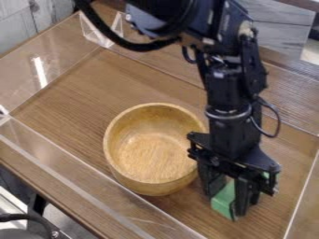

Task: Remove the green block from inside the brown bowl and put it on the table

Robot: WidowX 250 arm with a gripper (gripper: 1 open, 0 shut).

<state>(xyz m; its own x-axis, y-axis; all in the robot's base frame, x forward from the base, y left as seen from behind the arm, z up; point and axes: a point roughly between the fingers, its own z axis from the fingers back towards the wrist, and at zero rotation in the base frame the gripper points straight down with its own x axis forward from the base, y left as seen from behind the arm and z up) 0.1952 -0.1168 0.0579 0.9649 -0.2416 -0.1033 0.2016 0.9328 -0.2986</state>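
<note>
The green block (223, 201) hangs just right of the brown bowl (152, 147), low over the table (118, 89). My gripper (229, 203) points steeply down and is shut on the block, whose lower end shows between the black fingers. The round wooden bowl sits left of the gripper with nothing visible inside it. The black arm rises from the gripper toward the top of the view.
Low clear acrylic walls (75, 168) edge the tabletop along the front and left. A small clear stand (103, 34) sits at the far left corner. Bare wood-grain surface lies behind and to the right of the bowl.
</note>
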